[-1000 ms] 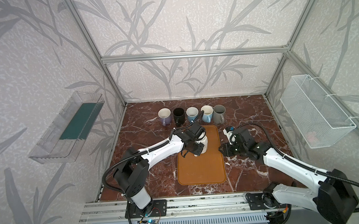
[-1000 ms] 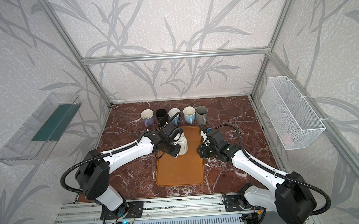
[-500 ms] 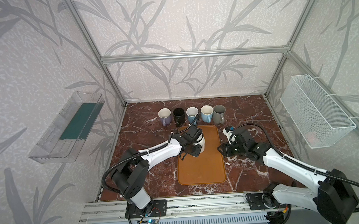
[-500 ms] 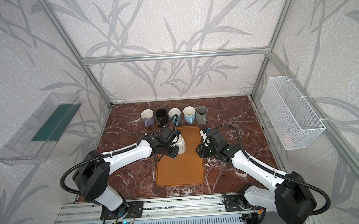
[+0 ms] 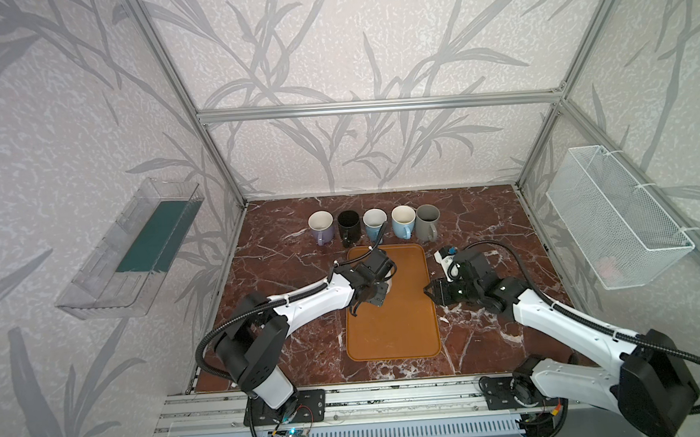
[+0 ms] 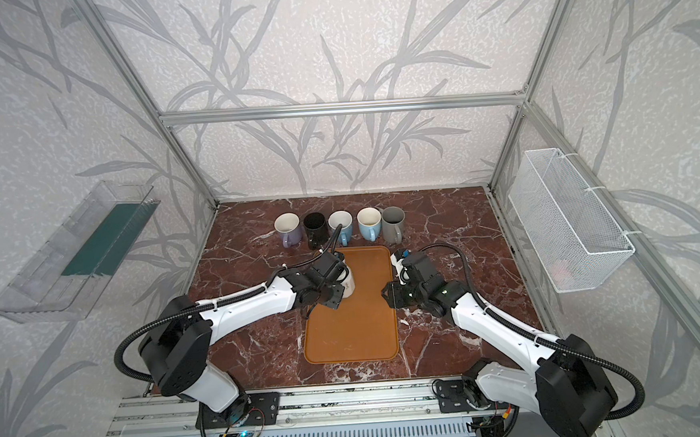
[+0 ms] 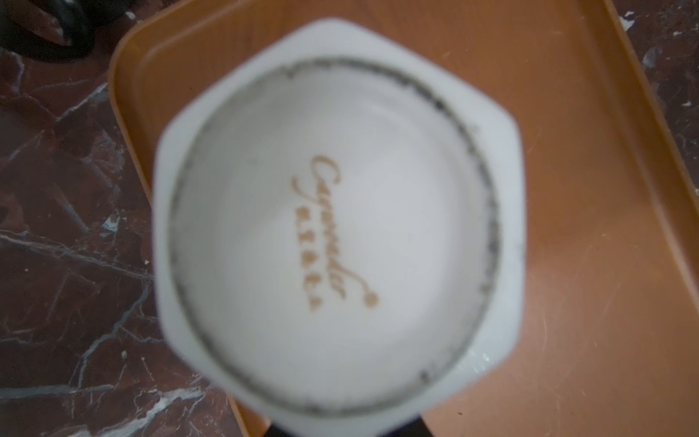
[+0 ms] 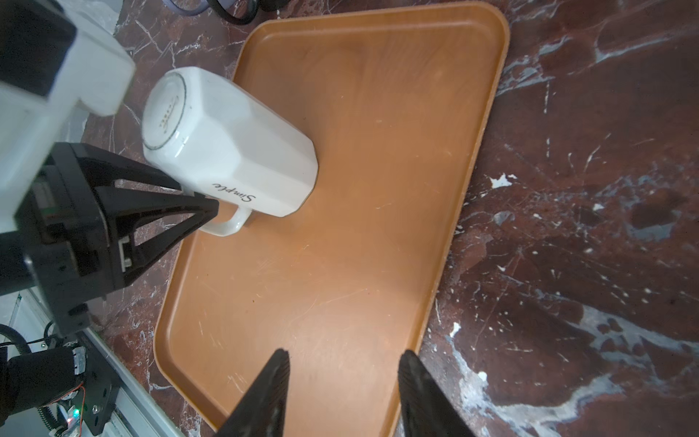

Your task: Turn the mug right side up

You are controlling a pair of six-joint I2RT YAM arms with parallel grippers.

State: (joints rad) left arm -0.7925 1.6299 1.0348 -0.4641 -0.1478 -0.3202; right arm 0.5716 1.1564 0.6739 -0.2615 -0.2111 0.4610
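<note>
The white mug stands mouth-down on the orange tray, not yet flipped; the left claw is at its handle, grip unclear; the right claw hovers open, empty

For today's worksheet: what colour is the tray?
The tray is orange-brown, clearest in the right wrist view.

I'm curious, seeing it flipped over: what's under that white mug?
The orange tray: the white mug stands mouth-down on it. Its covered interior cannot be seen.
</note>
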